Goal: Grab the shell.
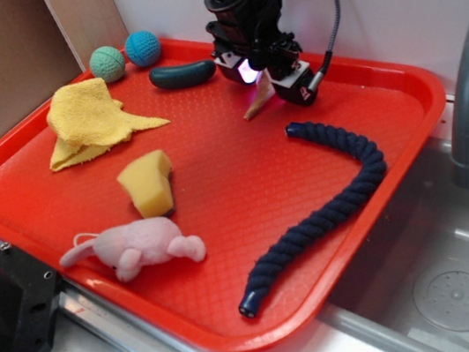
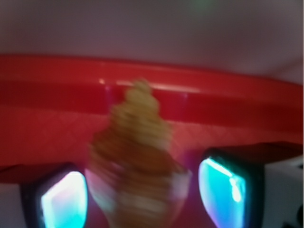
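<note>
Shell, small tan-orange knobbly spiral [image 2: 135, 156], sits right between the gripper [image 1: 266, 82] jaws, clenched on its head, pointed tip angling down toward the red plastic tray [image 1: 398, 79].

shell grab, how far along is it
Done: the hand has reached the shell at the back of the red tray. In hand: the wrist view shows the shell between the two fingers, though it is too blurred to confirm contact. Left: closing firmly if not yet gripped, then lifting; the shell's tip looks to be near or on the tray.
</note>
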`<state>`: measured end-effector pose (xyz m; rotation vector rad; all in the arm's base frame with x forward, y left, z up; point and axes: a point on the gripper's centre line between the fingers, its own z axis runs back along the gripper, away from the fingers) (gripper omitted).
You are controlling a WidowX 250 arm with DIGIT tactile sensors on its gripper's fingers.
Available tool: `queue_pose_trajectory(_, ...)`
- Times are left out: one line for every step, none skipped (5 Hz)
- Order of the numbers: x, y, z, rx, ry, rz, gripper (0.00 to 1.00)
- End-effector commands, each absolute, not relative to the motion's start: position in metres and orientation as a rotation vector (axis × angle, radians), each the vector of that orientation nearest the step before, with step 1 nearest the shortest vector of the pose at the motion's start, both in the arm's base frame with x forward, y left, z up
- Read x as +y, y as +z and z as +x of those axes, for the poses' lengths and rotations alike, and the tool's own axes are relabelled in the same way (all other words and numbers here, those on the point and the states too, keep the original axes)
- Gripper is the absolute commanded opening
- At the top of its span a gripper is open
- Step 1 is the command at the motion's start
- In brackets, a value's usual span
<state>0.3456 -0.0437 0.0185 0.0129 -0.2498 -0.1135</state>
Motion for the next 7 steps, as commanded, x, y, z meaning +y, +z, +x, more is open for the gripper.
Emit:
queue_pose_trajectory(-0.053,0.050,0.340,-0.321,-0.143,0.025,0.00)
queue_pose_trajectory(-0.058,0.100,0.287,-0.400,-0.138,0.041,0.00)
queue_pose_trajectory(-0.055,0.152,0.246,-0.356,-0.085,-0.011,0.00)
queue_pose_trajectory(-0.037,0.208,0.217,-0.124,0.095,-0.071,0.00)
queue_pose_trajectory(-0.029,0.250,0.199,-0.082,0.135,-0.120,0.00)
queue_pose_trajectory(-0.020,0.265,0.186,-0.117,0.176,-0.126,0.00)
queue_pose_trajectory(-0.016,0.263,0.187,-0.113,0.188,-0.084,0.00)
